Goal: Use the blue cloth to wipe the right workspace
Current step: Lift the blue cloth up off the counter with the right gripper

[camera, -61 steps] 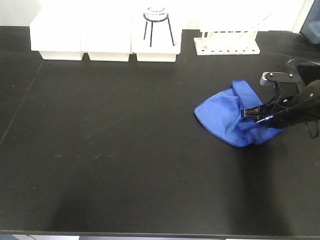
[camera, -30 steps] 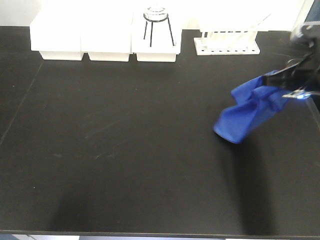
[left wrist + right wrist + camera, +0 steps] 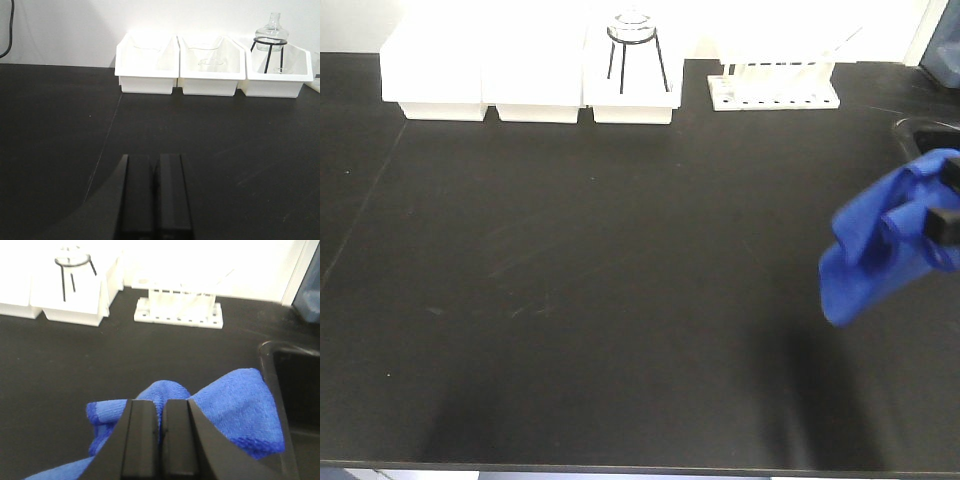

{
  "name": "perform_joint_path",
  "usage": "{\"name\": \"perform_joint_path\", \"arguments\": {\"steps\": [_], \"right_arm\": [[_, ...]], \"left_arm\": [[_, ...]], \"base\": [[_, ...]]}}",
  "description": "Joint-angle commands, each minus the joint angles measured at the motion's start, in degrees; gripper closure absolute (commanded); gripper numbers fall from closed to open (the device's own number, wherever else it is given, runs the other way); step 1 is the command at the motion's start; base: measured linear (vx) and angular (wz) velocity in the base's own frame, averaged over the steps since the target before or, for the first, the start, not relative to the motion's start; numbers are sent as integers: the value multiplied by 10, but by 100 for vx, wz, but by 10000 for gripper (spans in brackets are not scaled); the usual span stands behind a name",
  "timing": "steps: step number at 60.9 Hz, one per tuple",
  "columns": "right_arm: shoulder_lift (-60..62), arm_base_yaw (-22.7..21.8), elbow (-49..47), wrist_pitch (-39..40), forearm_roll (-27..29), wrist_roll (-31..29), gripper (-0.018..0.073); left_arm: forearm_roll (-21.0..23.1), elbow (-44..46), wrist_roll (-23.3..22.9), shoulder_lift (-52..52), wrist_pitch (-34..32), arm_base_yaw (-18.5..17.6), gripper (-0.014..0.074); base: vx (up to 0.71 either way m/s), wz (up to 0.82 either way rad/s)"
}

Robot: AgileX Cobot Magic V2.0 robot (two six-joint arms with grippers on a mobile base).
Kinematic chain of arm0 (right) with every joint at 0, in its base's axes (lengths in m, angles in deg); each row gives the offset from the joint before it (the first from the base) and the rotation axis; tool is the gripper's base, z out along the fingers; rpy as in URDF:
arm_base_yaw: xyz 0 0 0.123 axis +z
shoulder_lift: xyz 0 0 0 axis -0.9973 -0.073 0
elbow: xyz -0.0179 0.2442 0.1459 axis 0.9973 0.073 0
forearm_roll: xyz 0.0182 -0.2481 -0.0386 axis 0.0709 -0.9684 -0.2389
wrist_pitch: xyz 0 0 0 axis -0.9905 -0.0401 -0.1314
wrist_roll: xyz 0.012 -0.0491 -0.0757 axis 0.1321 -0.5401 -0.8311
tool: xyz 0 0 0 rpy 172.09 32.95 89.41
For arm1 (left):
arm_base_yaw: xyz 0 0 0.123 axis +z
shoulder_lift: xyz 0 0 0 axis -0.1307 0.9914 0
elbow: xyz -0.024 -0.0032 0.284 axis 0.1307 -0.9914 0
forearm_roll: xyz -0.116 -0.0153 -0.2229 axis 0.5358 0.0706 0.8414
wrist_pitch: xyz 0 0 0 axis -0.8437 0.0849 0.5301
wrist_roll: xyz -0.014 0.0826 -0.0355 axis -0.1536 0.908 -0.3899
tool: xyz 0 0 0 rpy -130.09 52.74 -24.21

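Observation:
The blue cloth (image 3: 876,255) hangs bunched in the air at the right edge of the front view, above the black countertop (image 3: 600,260). My right gripper (image 3: 944,226) is shut on the blue cloth (image 3: 235,410); a fold is pinched between its fingers (image 3: 141,435) in the right wrist view, and fabric bulges out on both sides. My left gripper (image 3: 155,159) is shut with nothing in it, low over the same counter. This counter bears white bins and a sink. The right workspace is in view.
Three white bins (image 3: 525,75) line the back edge, the rightmost holding a glass flask on a wire stand (image 3: 636,42). A white tube rack (image 3: 775,85) stands right of them. A black sink basin (image 3: 295,390) lies just right of the hanging cloth.
The right gripper has lifted the cloth off the counter and carried it to the right, now partly past the edge of the front view.

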Motion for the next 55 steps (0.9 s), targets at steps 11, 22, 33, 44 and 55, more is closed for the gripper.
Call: {"name": "perform_joint_path", "arguments": {"steps": [11,22,33,44,55], "right_arm": [[94,-1,-3,17,-1,-5,567],[115,-1,-3,-5,-1,-5,567],[115,-1,-3,-5,-1,-5,567],[115,-1,-3,-5,-1,-5,567],[115,-1,-3,-5,-1,-5,567]], "left_arm": [[-1,-18,-5,-9,-43,3,602],[-1,-18,-5,-9,-43,3,602],[-1,-18,-5,-9,-43,3,602],[-1,-18,-5,-9,-43,3,602],[-1,-18,-5,-9,-43,3,602]], "base": [[0,0],[0,0],[0,0],[0,0],[0,0]]}}
